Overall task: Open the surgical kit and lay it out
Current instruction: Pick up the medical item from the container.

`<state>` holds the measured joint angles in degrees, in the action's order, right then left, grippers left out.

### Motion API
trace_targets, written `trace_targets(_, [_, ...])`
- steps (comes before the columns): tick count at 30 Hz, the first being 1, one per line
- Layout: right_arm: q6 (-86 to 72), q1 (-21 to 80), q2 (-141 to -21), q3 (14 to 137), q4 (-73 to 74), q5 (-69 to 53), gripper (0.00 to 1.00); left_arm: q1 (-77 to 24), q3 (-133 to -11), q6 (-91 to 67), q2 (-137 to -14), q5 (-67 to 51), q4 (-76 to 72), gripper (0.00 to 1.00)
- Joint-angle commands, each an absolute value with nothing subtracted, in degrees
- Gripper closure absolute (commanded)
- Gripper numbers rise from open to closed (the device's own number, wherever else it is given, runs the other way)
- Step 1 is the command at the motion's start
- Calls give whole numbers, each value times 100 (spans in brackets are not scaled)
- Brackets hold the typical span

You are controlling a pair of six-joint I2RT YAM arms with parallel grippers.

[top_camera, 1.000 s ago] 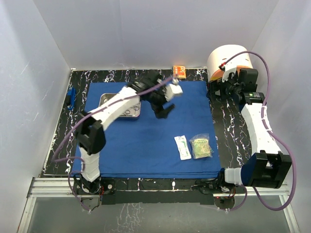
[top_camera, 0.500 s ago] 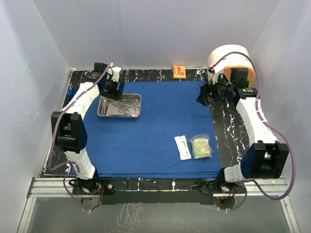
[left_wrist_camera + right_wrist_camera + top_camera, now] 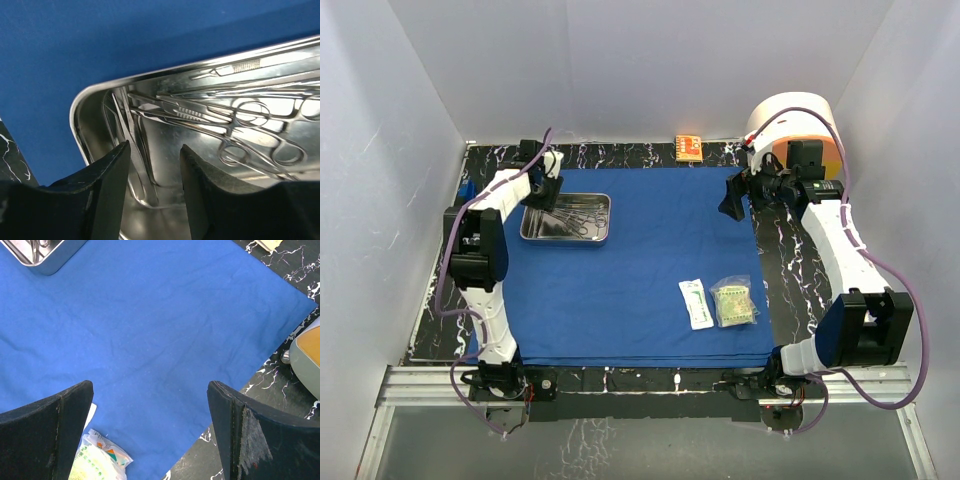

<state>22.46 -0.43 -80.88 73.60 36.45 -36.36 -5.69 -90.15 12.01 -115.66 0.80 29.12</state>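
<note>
The surgical kit lies open: a royal-blue cloth [image 3: 640, 260] is spread flat, and a steel tray [image 3: 603, 238] stands on its far left part. In the left wrist view the tray [image 3: 76, 115] holds tweezers [image 3: 131, 131] and ring-handled forceps [image 3: 250, 112]. My left gripper [image 3: 154, 155] is still above the tray's left end, its jaws partly apart over the tweezers. Two sealed packets [image 3: 697, 303] [image 3: 734, 302] lie at the cloth's near right. My right gripper [image 3: 732, 197] hangs wide open and holds nothing above the cloth's right edge [image 3: 150, 315].
A big cream-and-orange cylinder [image 3: 795, 125] stands at the back right, close behind the right arm. A small orange box [image 3: 688, 148] sits on the black marbled table [image 3: 780, 260] behind the cloth. White walls close in on three sides.
My left arm has swung from the middle of the cloth to the tray's left end, and its jaws have narrowed. The right gripper has shifted a little left, to the cloth's edge.
</note>
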Motion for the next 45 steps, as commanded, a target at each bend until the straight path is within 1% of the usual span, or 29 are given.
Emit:
trace_targets(1, [2342, -32, -7986, 7368, 3463, -3731, 2, -571, -9304, 1431, -11595, 657, 2770, 58])
trace_targets(9, [2354, -26, -8004, 7334, 3467, -3772, 2, -560, -9356, 1479, -11864, 719, 2721, 63])
trace_targets(17, [2359, -28, -7961, 7298, 3489, -3779, 2, -554, -9645, 1552, -12269, 753, 2832, 71])
trace_targets(22, [2372, -27, -7929, 7260, 3489, -3784, 2, -560, -9576, 1538, -12294, 773, 2840, 77])
trace_targets(30, [2360, -29, -7962, 7284, 3500, -3858, 2, -554, -9545, 1584, -11960, 788, 2858, 92])
trace_targets(36, [2369, -28, -7976, 7311, 3507, -3859, 2, -554, -9559, 1600, -11485, 745, 2938, 100])
trace_targets(41, [2413, 266, -8056, 7425, 3565, -3782, 2, -554, -9853, 1546, -11108, 441, 3220, 100])
trace_targets(45, [2533, 535, -8101, 7443, 3513, -3681, 2, -554, -10108, 1408, -10825, -33, 3532, 100])
